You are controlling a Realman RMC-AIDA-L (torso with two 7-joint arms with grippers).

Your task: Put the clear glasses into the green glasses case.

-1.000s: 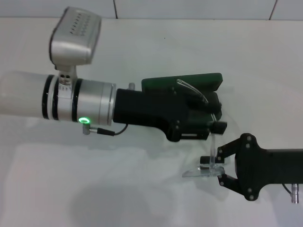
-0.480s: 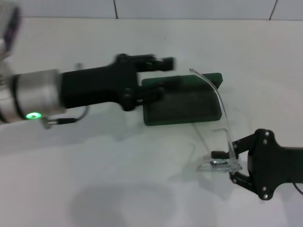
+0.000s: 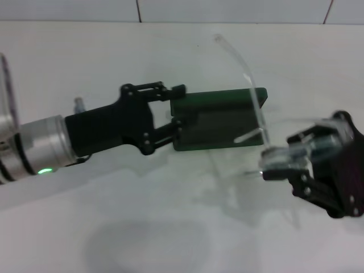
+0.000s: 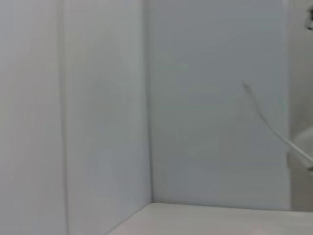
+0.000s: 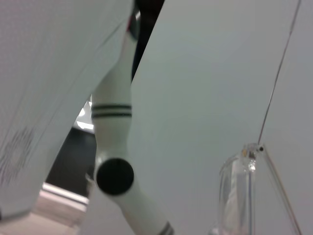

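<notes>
The green glasses case (image 3: 219, 122) lies flat mid-table in the head view. My left gripper (image 3: 178, 108) is open at its left end, one finger (image 3: 170, 91) by the far edge and the other over the near part; contact cannot be told. At the right, my right gripper (image 3: 274, 161) is shut on the clear glasses (image 3: 253, 94) and holds them up off the table. Their clear frame arcs over the case's right end. The right wrist view shows a close piece of the clear glasses (image 5: 239, 191). A thin clear arm (image 4: 266, 122) crosses the left wrist view.
White tabletop (image 3: 142, 227) lies all around the case, with a tiled wall (image 3: 227, 8) behind. The right wrist view shows a white robot limb with black bands (image 5: 113, 147). The left wrist view faces the wall and a table edge (image 4: 205, 208).
My left arm has drawn back to the left, off the case, and now stands open at its left end. My right gripper has lifted and turned the glasses, which now rise over the case's right end.
</notes>
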